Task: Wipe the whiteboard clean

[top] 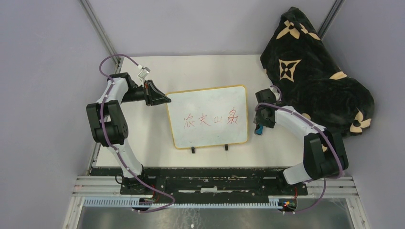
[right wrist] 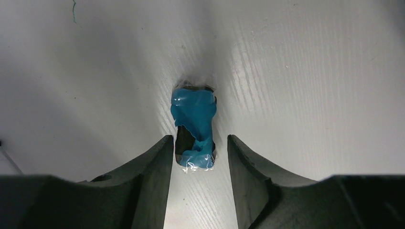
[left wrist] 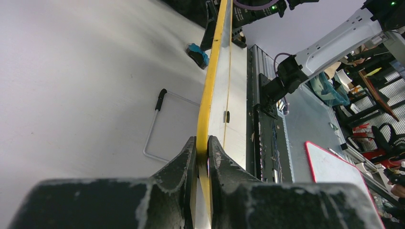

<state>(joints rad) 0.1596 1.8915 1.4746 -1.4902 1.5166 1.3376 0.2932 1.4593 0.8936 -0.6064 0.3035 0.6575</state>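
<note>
We see the flat white board with red handwriting and a thin yellow frame (top: 207,117) in the middle of the white table (top: 143,138). Our left gripper (left wrist: 204,148) pinches its frame at the far-left corner. Our right gripper (right wrist: 198,148) stands spread astride the small blue-wrapped black eraser block (right wrist: 193,114) just right of the board, perhaps not touching it.

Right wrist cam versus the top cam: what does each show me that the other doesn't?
Only the right wrist view: the eraser has a torn blue wrap with black showing through, and it lies between the fingers of the open right gripper, not pinched. Only the top view: red writing on the whiteboard, the left gripper at the board's left edge, and the black patterned blanket. Both: the eraser on the white table with the right gripper over it.
</note>
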